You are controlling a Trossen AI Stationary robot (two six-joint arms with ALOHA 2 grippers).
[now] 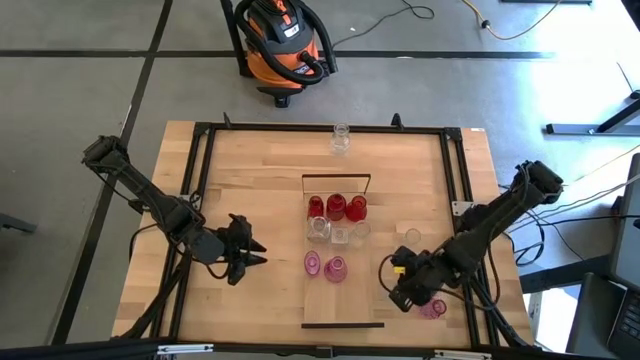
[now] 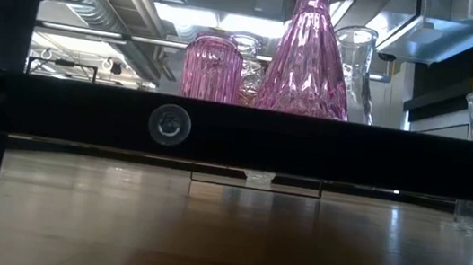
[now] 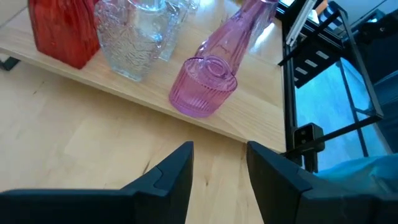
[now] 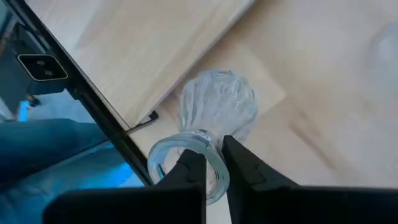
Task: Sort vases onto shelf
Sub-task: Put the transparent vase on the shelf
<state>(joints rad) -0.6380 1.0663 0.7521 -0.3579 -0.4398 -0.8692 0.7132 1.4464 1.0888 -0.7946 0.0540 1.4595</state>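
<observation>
- At the counter's near right corner, the right gripper is pinching the flared rim of a small clear ribbed glass vase, one finger inside the mouth and one outside, as the right wrist view is showing.
- Just beside it, toward the counter's corner, a translucent pink glass vase is standing off the shelf, waiting to be sorted.
- Handling-wise, the clear vase is looking light, rigid, slick and breakable; a grip on the thin lip is risking a chip or a swing of the bulbous body, so a slow, level lift is seeming wise, or a hold lower at the narrow neck.
- Across on the near left, the left gripper is hovering with its fingers spread and holding nothing, facing the shelf's side.
- Between the arms, the long pale wooden shelf is standing on legs above the wooden counter, carrying two pink vases nearest, clear ones in the middle and three opaque red vases beyond.
- Farther right of the shelf, another clear vase is standing on the counter.
- At the far edge, one more clear vase is standing alone.
</observation>
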